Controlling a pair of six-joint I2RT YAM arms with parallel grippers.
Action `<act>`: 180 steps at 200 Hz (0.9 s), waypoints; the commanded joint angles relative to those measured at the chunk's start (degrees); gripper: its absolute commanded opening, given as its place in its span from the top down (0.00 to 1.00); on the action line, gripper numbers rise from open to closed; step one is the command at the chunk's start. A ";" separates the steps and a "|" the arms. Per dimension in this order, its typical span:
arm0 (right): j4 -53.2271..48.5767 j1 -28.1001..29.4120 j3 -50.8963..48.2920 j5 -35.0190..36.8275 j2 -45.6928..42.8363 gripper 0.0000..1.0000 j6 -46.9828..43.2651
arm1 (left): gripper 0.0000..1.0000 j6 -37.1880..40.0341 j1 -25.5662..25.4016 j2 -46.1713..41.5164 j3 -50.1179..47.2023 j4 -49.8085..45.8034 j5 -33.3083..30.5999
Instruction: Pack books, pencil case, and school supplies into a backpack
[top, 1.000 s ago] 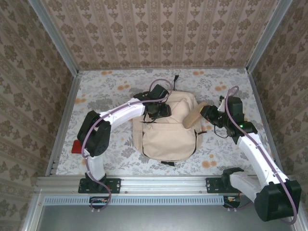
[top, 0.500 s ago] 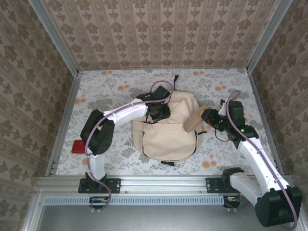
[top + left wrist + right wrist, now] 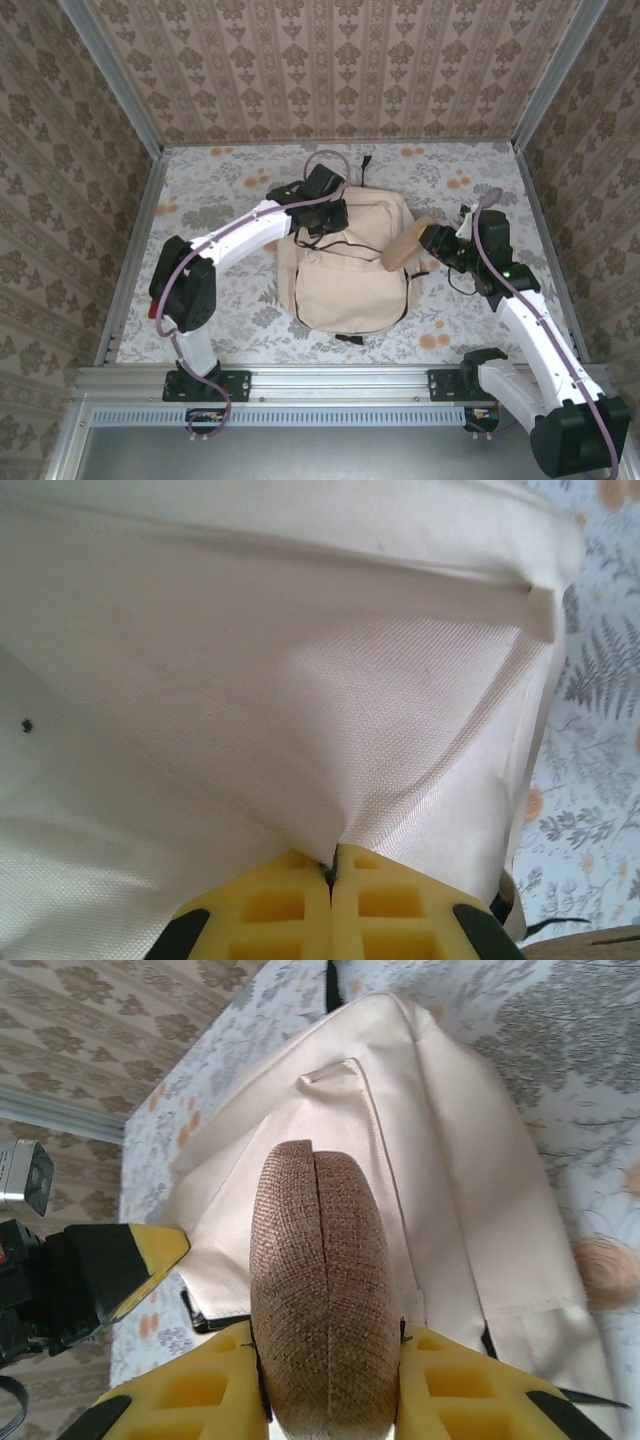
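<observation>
**Left end effector** (image 3: 332, 865): Fully closed. Its yellow pads meet on a pinch of the backpack (image 3: 350, 275) cloth, and the weave rises to them in a taut ridge. In the overhead view the grip sits at the bag's far end, near the middle. My judgement is that you hold it there to lift the upper layer and make a mouth for loading.

**Right end effector** (image 3: 428, 238): Partly closed, clamped on one end of the pencil case (image 3: 403, 247). The pads press both flanks and the seam faces up. The free, rounded end points over the bag's right side, which suits end-first entry.

**Task items:** The backpack lies flat at the middle of the counter (image 3: 220, 190), its top toward the far edge. The pencil case hangs above the bag's right edge. I cannot tell whether it touches the cloth.

**Other:** A red item (image 3: 160, 305) lies by the counter's left edge, partly behind the left arm. I cannot identify it.

**Assessment:** The step in hand looks like insertion of the pencil case. The right wrist view shows a dark zip line below the pouch, but no clear gap. You likely need more lift on the left before you advance the right. The risk is that the pinched cloth slips, or the pouch rides over the closed flap.
</observation>
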 commanded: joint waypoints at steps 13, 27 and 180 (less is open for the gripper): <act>8.65 1.10 -0.21 -4.90 4.02 0.74 3.27 | 1.00 0.04 3.69 -6.59 -4.24 3.80 -4.87; 10.28 2.49 0.17 -5.46 6.56 0.75 3.55 | 1.00 -1.19 5.29 -8.76 -7.28 3.78 -6.68; 11.48 16.01 6.54 1.40 17.87 0.76 2.11 | 1.00 -13.22 5.93 -14.12 -19.39 11.85 2.78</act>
